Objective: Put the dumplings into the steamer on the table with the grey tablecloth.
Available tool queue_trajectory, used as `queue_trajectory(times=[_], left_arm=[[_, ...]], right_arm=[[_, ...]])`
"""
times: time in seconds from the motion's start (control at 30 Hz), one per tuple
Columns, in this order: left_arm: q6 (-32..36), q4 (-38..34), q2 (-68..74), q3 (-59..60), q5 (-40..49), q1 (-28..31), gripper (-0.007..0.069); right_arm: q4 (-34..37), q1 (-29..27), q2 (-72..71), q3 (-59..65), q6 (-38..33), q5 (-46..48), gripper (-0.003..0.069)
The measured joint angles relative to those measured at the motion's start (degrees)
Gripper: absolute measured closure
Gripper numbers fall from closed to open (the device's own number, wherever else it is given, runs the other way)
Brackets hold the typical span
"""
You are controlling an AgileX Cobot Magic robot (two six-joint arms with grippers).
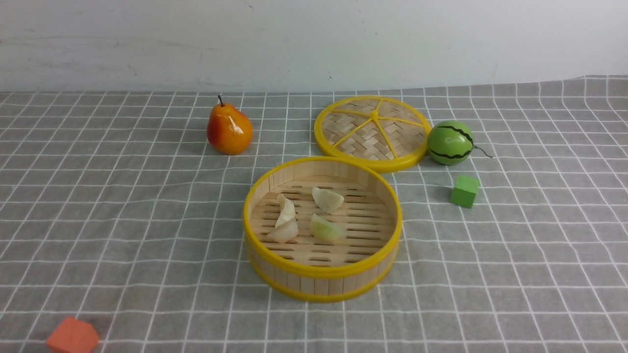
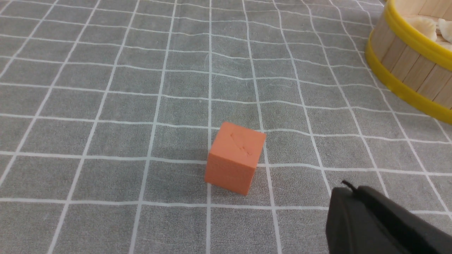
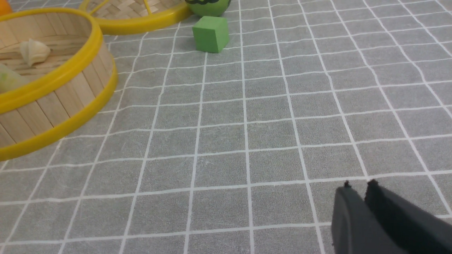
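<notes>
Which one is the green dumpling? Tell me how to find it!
Look at the round bamboo steamer with yellow rims in the middle of the grey tablecloth. Inside, on its slatted floor, lie pale dumplings. The green dumpling is on the near right, just in front of a whitish one; only it has a yellow-green tint.

A grey tablecloth (image 1: pixel 122 220) with a white grid covers the desk. The steamer (image 1: pixel 322 282) is pale bamboo with yellow rims, holding whitish and yellow-green dumplings (image 1: pixel 306 215). Around it: an orange-red pear (image 1: pixel 229 129), a black-striped green ball (image 1: pixel 450 142), a green cube (image 1: pixel 464 191), an orange block (image 1: pixel 72 336).
</notes>
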Motion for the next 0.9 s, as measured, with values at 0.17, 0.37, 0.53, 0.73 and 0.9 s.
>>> queue_trajectory(times=[0.17,0.37,0.53,0.73,0.9], left_arm=[[0.0,-0.1,0.0,0.1,-0.1,0.0,0.0638],[0.0,-0.1,0.0,0.1,-0.1,0.0,0.0636],[0.0,-0.1,0.0,0.1,-0.1,0.0,0.0631],[0.0,-0.1,0.0,0.1,-0.1,0.0,0.0626],[0.0,-0.1,0.0,0.1,-0.1,0.0,0.0622]], right_arm=[[0.0,0.0,0.0,0.0,0.0,0.0,0.0592],[0.0,0.0,0.0,0.0,0.0,0.0,0.0592],[0.0,0.0,0.0,0.0,0.0,0.0,0.0592],[0.0,0.0,0.0,0.0,0.0,0.0,0.0586],[0.0,0.0,0.0,0.0,0.0,0.0,0.0577]])
